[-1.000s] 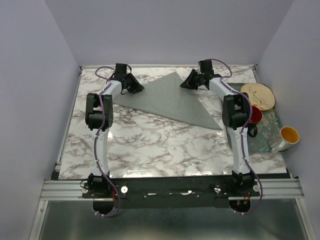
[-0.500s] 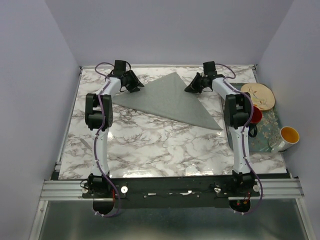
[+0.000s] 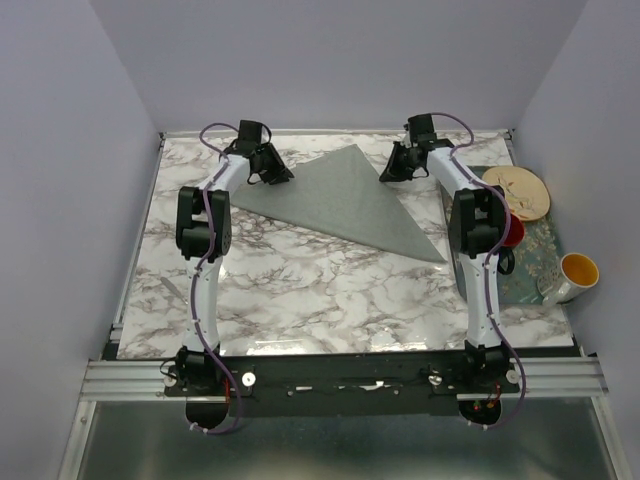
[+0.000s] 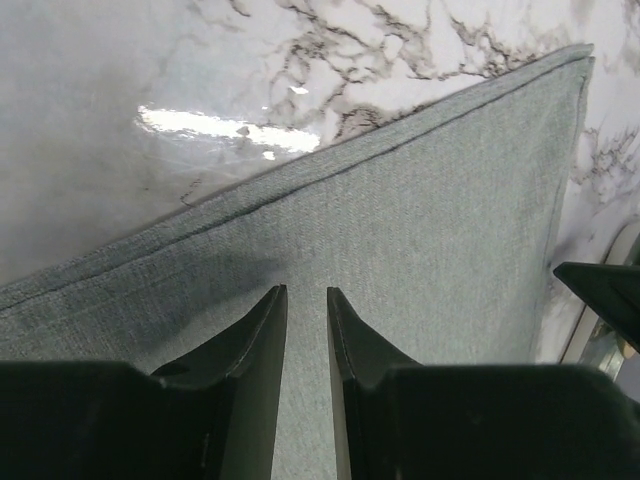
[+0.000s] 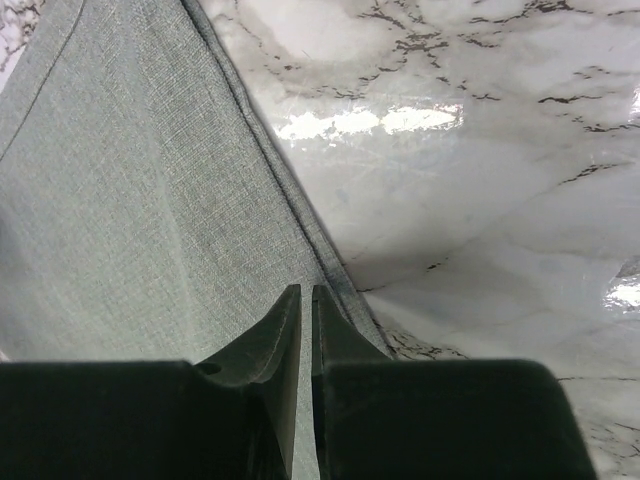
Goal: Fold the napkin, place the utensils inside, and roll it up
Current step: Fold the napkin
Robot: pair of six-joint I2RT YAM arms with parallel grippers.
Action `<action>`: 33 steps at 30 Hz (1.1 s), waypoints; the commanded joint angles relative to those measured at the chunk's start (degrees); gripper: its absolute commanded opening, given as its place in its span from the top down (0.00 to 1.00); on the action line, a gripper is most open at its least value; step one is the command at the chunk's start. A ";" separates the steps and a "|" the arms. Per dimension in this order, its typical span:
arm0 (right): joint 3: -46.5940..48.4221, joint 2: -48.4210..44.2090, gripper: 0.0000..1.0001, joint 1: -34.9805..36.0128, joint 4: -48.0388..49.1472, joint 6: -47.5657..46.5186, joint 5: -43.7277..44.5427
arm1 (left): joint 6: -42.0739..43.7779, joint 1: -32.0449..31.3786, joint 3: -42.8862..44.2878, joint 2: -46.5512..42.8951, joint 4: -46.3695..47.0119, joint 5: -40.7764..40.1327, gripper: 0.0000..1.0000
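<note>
The grey-green napkin [image 3: 340,200] lies flat on the marble table, folded into a triangle with its apex at the back. My left gripper [image 3: 283,176] hovers over its left back edge. In the left wrist view the jaws [image 4: 306,292] stand a narrow gap apart with nothing between them, and the napkin [image 4: 420,220] lies below. My right gripper [image 3: 389,172] is at the napkin's right back edge. In the right wrist view its jaws [image 5: 306,290] are almost together and empty over the napkin's hem [image 5: 130,200]. I cannot make out the utensils clearly.
The floral grey tray [image 3: 541,262] lies at the right edge. It carries a wooden plate [image 3: 520,190], a red cup [image 3: 511,230] and a white mug with a yellow inside [image 3: 577,272]. Walls stand close behind and on both sides.
My right gripper has drawn back to the right, along the napkin's right back edge. My left gripper has shifted slightly right. The napkin has stayed flat and unmoved.
</note>
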 commanded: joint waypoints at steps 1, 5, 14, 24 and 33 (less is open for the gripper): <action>-0.10 -0.38 0.83 0.26 -2.15 -2.47 -2.08 | -0.37 1.44 -0.22 3.15 -1.19 -1.70 0.70; -0.02 0.59 0.84 0.17 -5.13 -0.10 2.55 | -0.46 2.41 -1.27 3.24 -1.01 -1.88 0.69; -0.37 -0.20 0.85 0.08 -9.44 -0.97 8.98 | 0.51 3.29 -1.01 3.95 -2.25 -1.09 0.68; 4.83 -6.26 0.82 6.49 -11.73 -12.39 22.08 | 2.79 2.67 -0.66 2.28 -3.03 -1.53 0.63; -20.02 -25.49 0.60 13.88 -4.44 -12.49 14.89 | 8.42 2.67 -3.80 -14.40 -8.66 -8.99 0.39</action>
